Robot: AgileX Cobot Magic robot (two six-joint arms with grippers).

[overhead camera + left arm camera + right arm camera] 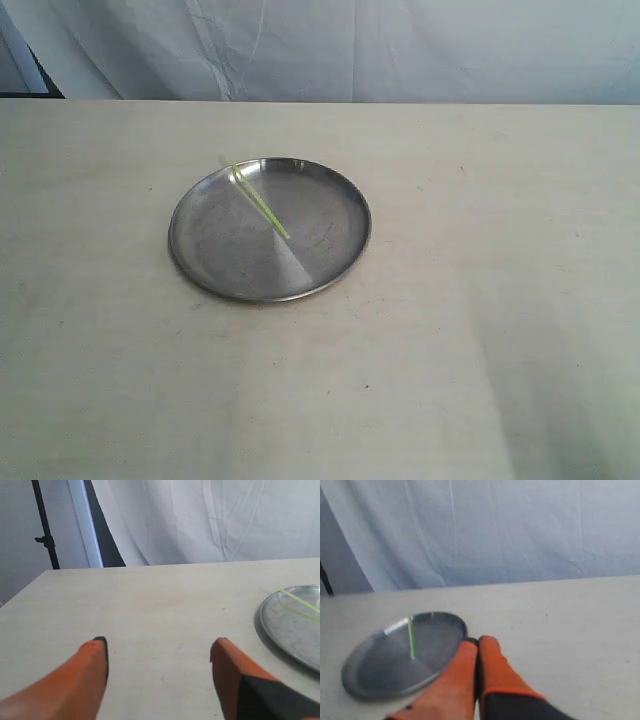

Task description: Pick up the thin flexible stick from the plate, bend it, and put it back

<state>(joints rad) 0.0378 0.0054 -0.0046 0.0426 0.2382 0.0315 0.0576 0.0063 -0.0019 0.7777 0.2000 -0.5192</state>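
The thin flexible stick point(260, 200) lies in the plate point(310, 255). It runs slantwise from the far rim in toward the middle, and one pale end sits at or just over that rim. Its yellow-green length looks straight, and nothing grips it. The plate sits flat on the pale table point(480, 350).

Seen from the right gripper point(478, 641), the stick point(411, 636) lies ahead of the fingertips and off to the side where the left arm works. It rests inside the plate point(380, 665), well clear of the orange fingers point(462, 675). Those two fingers are pressed together with no gap at the tips and nothing between them. The plate's near rim appears just beside the tips, but it does not touch them; how high the gripper hangs cannot be told.

Seen from the left gripper point(161, 647), the plate point(290, 630) sits ahead and off to the side of the right arm, past one finger. The stick point(297, 597) crosses its far part, with a second faint line beside it that may be a reflection. This gripper's orange fingers point(87, 675) stand wide apart over bare table, holding nothing.

Beyond the table's far edge hangs a white cloth point(400, 50). A dark stand point(45, 535) rises at the corner past the left gripper.
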